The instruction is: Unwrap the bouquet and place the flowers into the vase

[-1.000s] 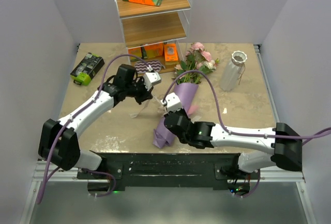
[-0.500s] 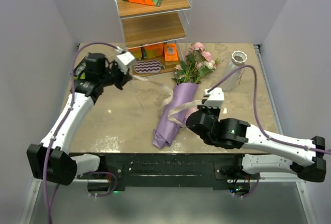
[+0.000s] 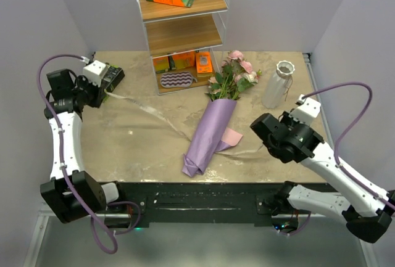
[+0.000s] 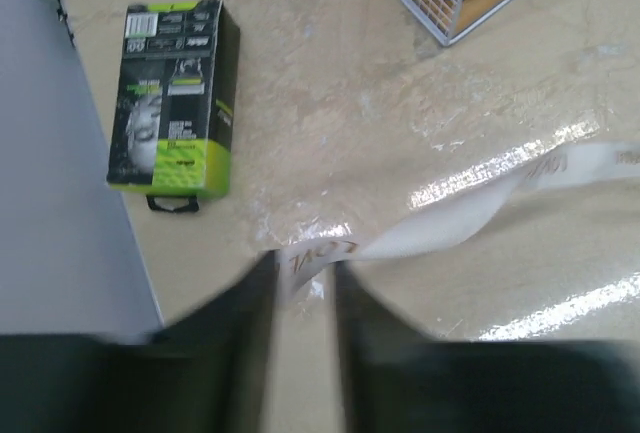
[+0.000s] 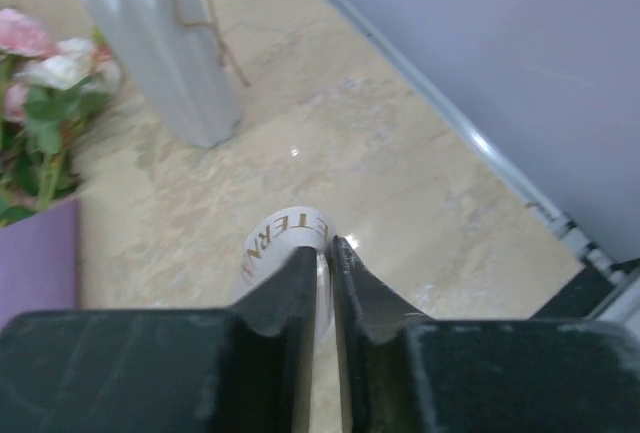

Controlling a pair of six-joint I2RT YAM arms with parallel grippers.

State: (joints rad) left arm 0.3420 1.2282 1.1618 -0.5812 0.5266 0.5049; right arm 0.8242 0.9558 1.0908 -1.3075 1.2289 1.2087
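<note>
The bouquet (image 3: 213, 131) lies flat mid-table, its long axis slanting from the cone's tip at the near left up to the flowers (image 3: 237, 69) at the far right, which point toward the shelf (image 3: 185, 32) and sit just left of the upright vase (image 3: 276, 85). The left arm reaches along the left wall into the far corner, beside a green-black box (image 4: 175, 93). The left gripper (image 4: 305, 268) has its jaws a little apart around the ribbon (image 3: 154, 114) end; I can't tell whether they pinch it. The right arm bends in from the right, and the right gripper (image 5: 325, 253) is clamped on the ribbon's other end. The bouquet is well apart from both, between them.
</note>
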